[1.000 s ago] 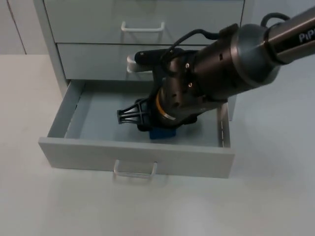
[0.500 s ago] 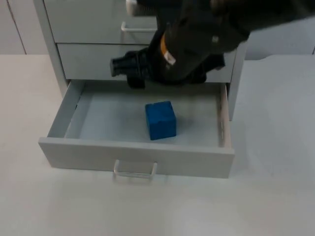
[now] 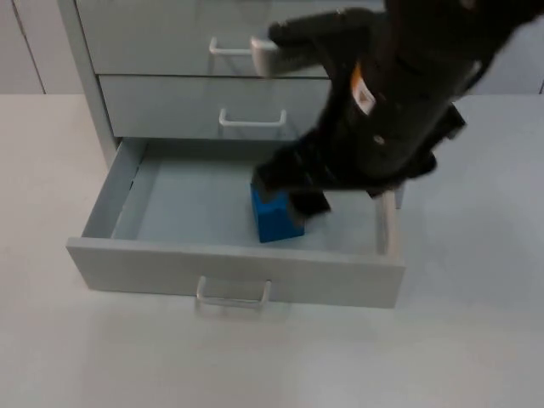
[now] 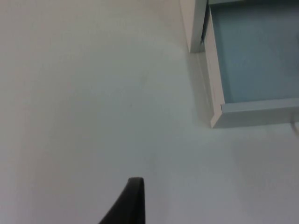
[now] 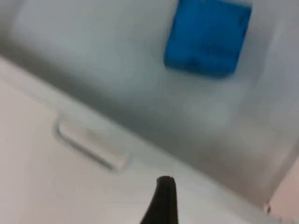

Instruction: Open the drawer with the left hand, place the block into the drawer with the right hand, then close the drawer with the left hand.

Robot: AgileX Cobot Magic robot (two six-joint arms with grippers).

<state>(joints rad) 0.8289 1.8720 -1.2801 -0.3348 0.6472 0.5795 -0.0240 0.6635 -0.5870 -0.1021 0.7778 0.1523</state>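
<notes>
— Where is the right gripper [image 3: 289, 183]?

— Above the open drawer [image 3: 234, 270], dark and blurred, just over the blue block [image 3: 276, 219]. Its fingers are partly apart.

— And the block?

— A matte blue cube lying on the drawer's pale floor, right of centre and free of the gripper.

— The left gripper [image 4: 128, 200]?

— It waits over bare worktop [image 3: 459, 340] left of the drawer's near corner; its state is unclear.

— The surroundings?

— A smooth white worktop and a grey cabinet [image 3: 170, 51] with pale loop handles.
</notes>
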